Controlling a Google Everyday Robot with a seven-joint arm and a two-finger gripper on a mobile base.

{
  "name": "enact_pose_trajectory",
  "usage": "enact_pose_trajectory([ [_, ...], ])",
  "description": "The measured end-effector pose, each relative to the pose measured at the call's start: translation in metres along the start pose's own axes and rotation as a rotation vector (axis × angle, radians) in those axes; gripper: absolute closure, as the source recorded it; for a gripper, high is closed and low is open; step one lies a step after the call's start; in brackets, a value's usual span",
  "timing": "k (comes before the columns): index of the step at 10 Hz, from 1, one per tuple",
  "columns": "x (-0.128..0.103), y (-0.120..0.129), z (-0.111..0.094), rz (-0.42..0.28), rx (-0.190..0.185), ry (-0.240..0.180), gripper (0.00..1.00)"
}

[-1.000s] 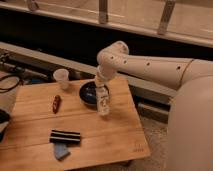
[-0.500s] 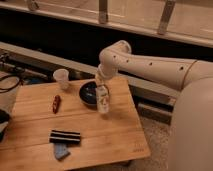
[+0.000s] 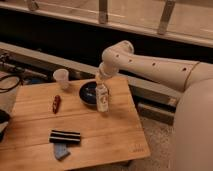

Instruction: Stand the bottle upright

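Where our arm (image 3: 150, 65) bends down over the wooden table (image 3: 100, 135), the gripper (image 3: 101, 84) sits directly above the bottle (image 3: 102, 98), at its cap end. The gripper is nearly closed, and it actually grips the bottle by its top.

The bottle itself hangs upright, or very nearly so, with its base above the tabletop near the table's far right part. It is slim and pale, with a yellowish label around its middle.

Just beside it on the left we see the dark bowl (image 3: 89, 94), so close that the two seem to touch, though we cannot be sure. Farther left and nearer the back edge stands a translucent white cup (image 3: 61, 78), upright and well apart from the bottle.

Moving on toward the left, a small red object (image 3: 56, 102) lies flat on the wood. Nearer the front edge we find a dark rectangular packet (image 3: 65, 136) with pale stripes, and just in front of it a small blue object (image 3: 61, 150).

At the far left a dark cable (image 3: 10, 84) loops beside the table.
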Motion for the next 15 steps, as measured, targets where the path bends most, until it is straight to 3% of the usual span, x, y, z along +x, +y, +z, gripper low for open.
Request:
enact_pose_trajectory([
  [4, 0.0, -0.009, 0.021, 0.025, 0.017, 0.034, 0.98],
  [8, -0.014, -0.02, 0.029, 0.033, 0.052, 0.028, 0.98],
  [14, -0.014, -0.083, 0.018, 0.125, 0.145, 0.017, 0.98],
  [15, -0.012, -0.097, 0.017, 0.162, 0.141, 0.008, 0.98],
])
